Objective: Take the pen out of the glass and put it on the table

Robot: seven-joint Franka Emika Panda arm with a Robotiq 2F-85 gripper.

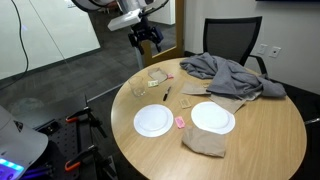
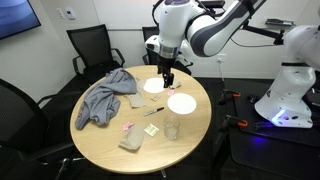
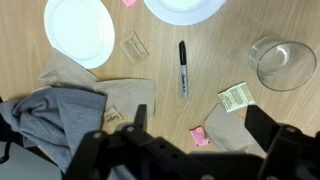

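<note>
The dark pen [image 3: 183, 68] lies flat on the tan wood table [image 3: 215, 60], outside the glass. It also shows in both exterior views [image 1: 166, 94] [image 2: 153, 110]. The clear glass [image 3: 281, 62] stands empty beside it [image 1: 157, 75] and shows in both exterior views [image 2: 172, 128]. My gripper [image 3: 200, 125] is open and empty. It hangs well above the table [image 1: 270, 130] near its edge in both exterior views [image 1: 147, 38] [image 2: 167, 78].
Two white plates [image 1: 153, 121] [image 1: 213, 118] sit on the table, with a grey cloth [image 1: 225, 72], brown napkins [image 1: 205, 143], two small pink items [image 3: 200, 136] and paper packets [image 3: 236, 96]. Black office chairs [image 2: 88, 45] stand around the table.
</note>
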